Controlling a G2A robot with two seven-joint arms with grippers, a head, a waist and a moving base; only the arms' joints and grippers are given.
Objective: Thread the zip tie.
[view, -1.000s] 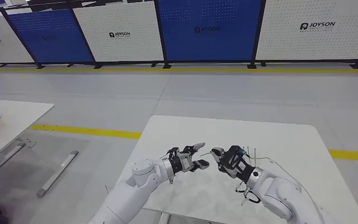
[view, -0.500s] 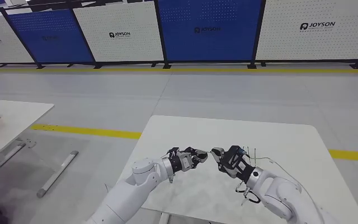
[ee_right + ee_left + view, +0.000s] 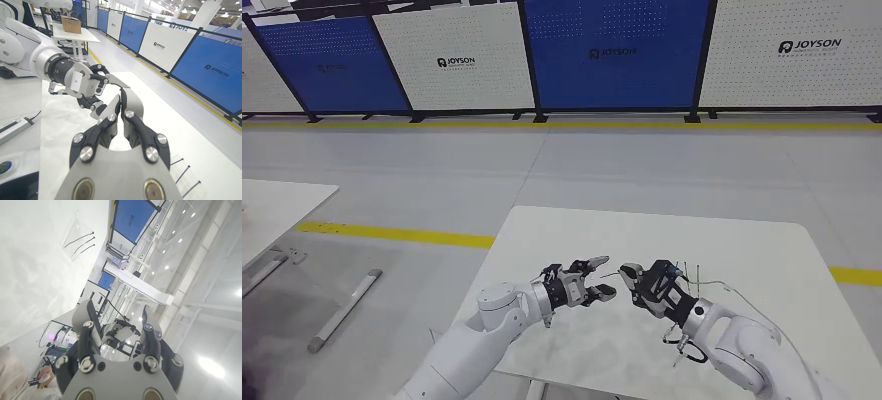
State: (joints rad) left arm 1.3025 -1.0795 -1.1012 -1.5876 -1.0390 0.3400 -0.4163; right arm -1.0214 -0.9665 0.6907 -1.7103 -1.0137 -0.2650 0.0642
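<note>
The left claw (image 3: 608, 276) has sprung open again: half a second ago its two fingers were pinched together right at the tip of the right claw (image 3: 628, 272), and now they are spread wide, as they were a full second ago. Neither arm has otherwise shifted. From above, both arms meet over the near half of the white surface (image 3: 742, 240). The left arm rises from about 7 o'clock and points its wrist toward 3 o'clock. The right arm rises from about 5 o'clock and points toward 9 o'clock, so the two claws face each other tip to tip, just apart and held above the surface. The right claw is clenched on the zip tie (image 3: 108, 303). In the left wrist view, the thin black strap sticks out of the right claw's closed fingers and runs into the gap between the left claw's released fingers (image 3: 90, 309). It touches neither of them. In the right wrist view, the right fingers (image 3: 115, 103) are pressed together, and the upper finger of the open left claw hovers just past their tips. Spare zip ties (image 3: 692, 272), three thin black straps with small heads, lie side by side on a clear sheet (image 3: 75, 230). The sheet rests flat on the surface at about 3 o'clock from the right claw and close behind it.
</note>
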